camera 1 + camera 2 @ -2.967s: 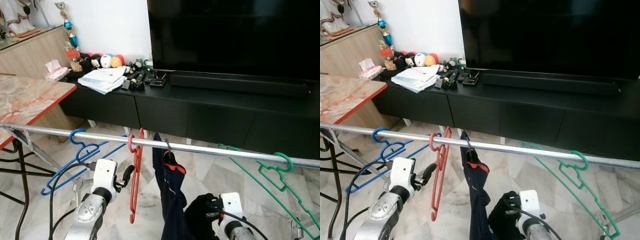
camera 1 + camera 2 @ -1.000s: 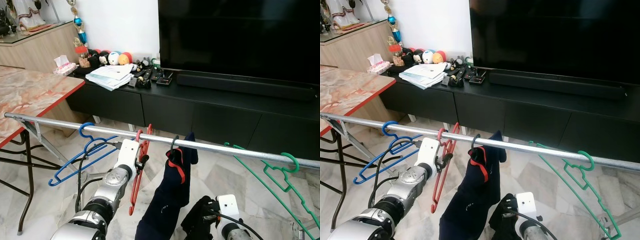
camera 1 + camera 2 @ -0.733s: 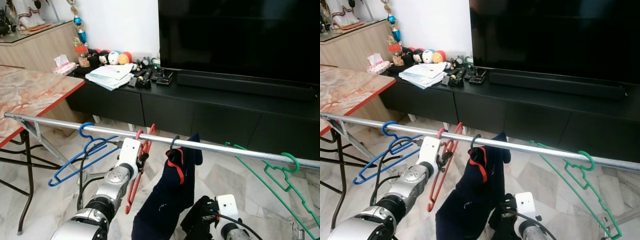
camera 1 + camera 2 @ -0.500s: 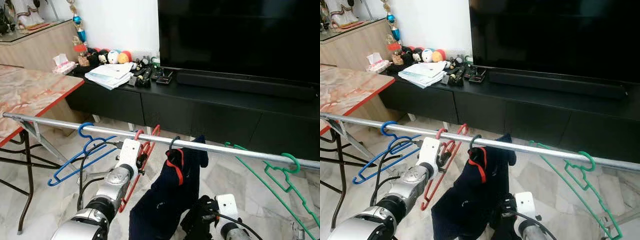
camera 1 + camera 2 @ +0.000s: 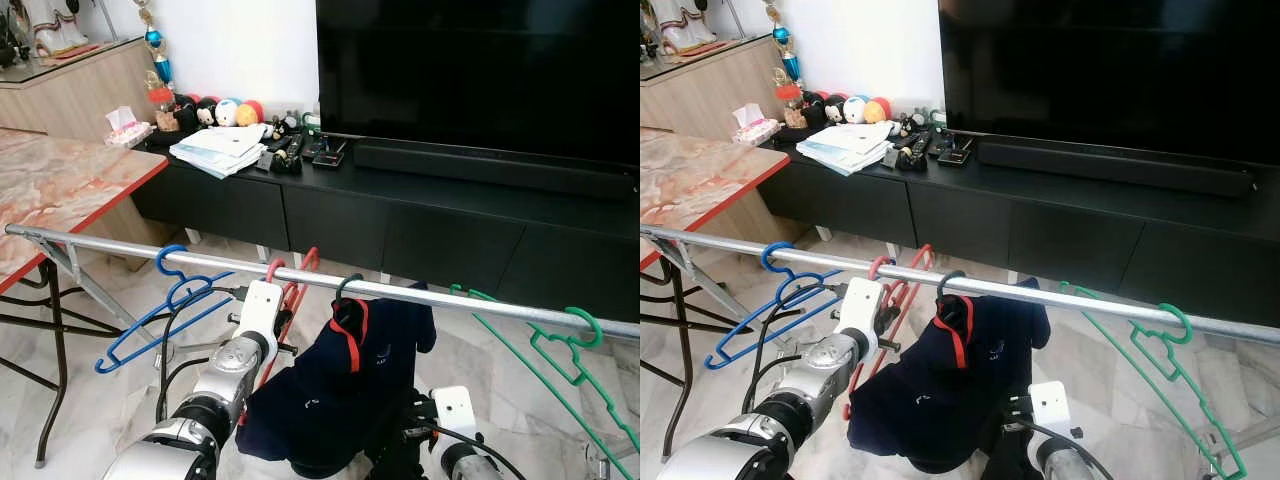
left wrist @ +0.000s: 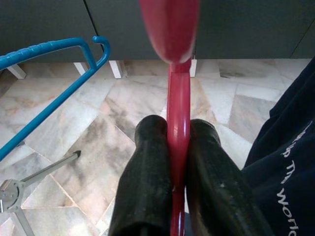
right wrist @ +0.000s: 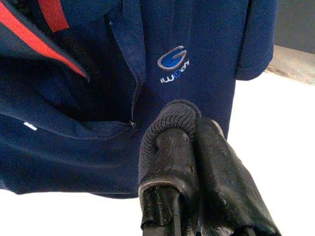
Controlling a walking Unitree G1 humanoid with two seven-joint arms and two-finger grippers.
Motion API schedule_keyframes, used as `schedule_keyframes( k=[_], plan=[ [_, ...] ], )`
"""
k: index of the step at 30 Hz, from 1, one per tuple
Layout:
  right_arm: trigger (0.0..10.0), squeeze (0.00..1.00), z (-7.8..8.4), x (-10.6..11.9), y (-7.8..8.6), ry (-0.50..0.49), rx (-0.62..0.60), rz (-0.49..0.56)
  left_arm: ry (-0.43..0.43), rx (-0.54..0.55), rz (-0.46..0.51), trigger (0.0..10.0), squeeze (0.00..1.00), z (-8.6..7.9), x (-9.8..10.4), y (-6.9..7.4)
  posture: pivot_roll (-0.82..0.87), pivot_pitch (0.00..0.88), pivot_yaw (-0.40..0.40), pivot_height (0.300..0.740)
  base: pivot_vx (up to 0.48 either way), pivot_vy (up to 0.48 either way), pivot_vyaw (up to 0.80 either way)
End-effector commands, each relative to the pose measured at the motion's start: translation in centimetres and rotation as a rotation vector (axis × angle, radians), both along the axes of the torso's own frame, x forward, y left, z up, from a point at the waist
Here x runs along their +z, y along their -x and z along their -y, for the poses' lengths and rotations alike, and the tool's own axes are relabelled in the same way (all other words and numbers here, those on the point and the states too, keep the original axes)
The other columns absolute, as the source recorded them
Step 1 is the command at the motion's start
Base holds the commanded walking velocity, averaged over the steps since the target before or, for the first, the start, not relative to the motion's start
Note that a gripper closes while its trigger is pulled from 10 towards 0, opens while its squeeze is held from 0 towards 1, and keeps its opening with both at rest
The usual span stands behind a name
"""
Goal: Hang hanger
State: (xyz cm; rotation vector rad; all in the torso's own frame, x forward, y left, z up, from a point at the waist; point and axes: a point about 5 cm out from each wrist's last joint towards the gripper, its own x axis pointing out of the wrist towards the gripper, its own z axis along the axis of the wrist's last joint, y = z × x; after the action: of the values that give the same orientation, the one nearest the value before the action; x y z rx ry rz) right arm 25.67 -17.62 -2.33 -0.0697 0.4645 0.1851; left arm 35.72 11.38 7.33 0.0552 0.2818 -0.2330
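A metal rail [image 5: 200, 262] runs across in front of me. On it hangs a red hanger [image 5: 287, 297], tilted, with my left gripper [image 6: 178, 130] shut on its red bar just below the rail. Right beside it, a navy shirt [image 5: 335, 385] with a red collar lining hangs from a dark hook [image 5: 345, 288]. It is spread wide with its logo [image 7: 172, 64] facing me. My right gripper [image 7: 189, 120] is shut in front of the shirt's lower fabric, under the rail.
A blue hanger [image 5: 160, 305] hangs left of the red one, a green hanger [image 5: 560, 350] far right. Behind the rail stand a low black TV cabinet [image 5: 400, 215] with a TV, and a marble-topped table [image 5: 60, 190] at left. Marble floor lies below.
The navy shirt has been lifted and spread from a narrow hanging fold into a wide front. The red hanger's lower end has swung further left and up behind it.
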Motion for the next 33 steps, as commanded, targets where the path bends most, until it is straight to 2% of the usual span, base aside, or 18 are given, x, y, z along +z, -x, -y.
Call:
schedule_keyframes(
  k=[1,9,13,18,29,30,31,32,33],
  plan=[
    [10.0,0.0,-0.5,0.2,-0.1,-0.005,0.015,0.018,0.002,0.005,-0.025,0.0,0.0,-0.2,-0.4,0.2,-0.13,0.031,0.104,0.74,0.0,0.0,0.0],
    [10.0,0.0,-0.5,0.2,-0.1,-0.002,0.015,0.016,-0.024,0.012,0.001,0.0,0.0,-0.4,-0.3,0.2,-0.13,0.019,0.105,0.74,0.0,0.0,0.0],
    [10.0,0.0,-0.4,0.2,0.0,0.0,0.009,0.017,-0.018,0.042,0.06,0.0,0.0,-1.0,0.4,-0.1,-0.13,0.016,0.104,0.74,0.0,0.0,0.0],
    [10.0,0.0,-0.2,0.1,0.0,0.003,-0.006,0.02,-0.025,0.024,0.149,0.0,0.0,-1.5,1.4,-0.2,-0.13,0.004,0.105,0.74,0.0,0.0,0.0],
    [10.0,0.0,0.3,-0.1,0.2,0.011,-0.02,0.003,-0.099,-0.005,0.219,0.0,0.0,-3.2,0.9,1.4,-0.11,0.011,0.098,0.74,0.0,0.0,0.0],
    [10.0,0.0,0.4,-0.2,0.2,0.014,-0.023,-0.002,-0.115,-0.017,0.211,0.6,0.0,-3.7,0.2,2.4,-0.11,0.012,0.097,0.74,0.0,0.0,0.0],
    [10.0,0.0,0.4,-0.2,0.2,0.014,-0.023,-0.002,-0.115,-0.017,0.211,0.6,0.0,-3.7,0.2,2.4,-0.11,0.012,0.097,0.74,0.0,0.0,0.0],
    [10.0,0.0,0.4,-0.2,0.2,0.015,-0.024,-0.004,-0.126,-0.02,0.198,4.8,0.0,-4.0,-0.3,2.8,-0.1,0.013,0.095,0.74,0.0,0.0,0.0],
    [10.0,0.0,0.4,-0.2,0.3,0.017,-0.026,-0.008,-0.129,-0.014,0.177,10.0,0.0,-4.4,-1.0,3.5,-0.1,0.013,0.095,0.74,0.0,0.0,0.0]
  ],
)
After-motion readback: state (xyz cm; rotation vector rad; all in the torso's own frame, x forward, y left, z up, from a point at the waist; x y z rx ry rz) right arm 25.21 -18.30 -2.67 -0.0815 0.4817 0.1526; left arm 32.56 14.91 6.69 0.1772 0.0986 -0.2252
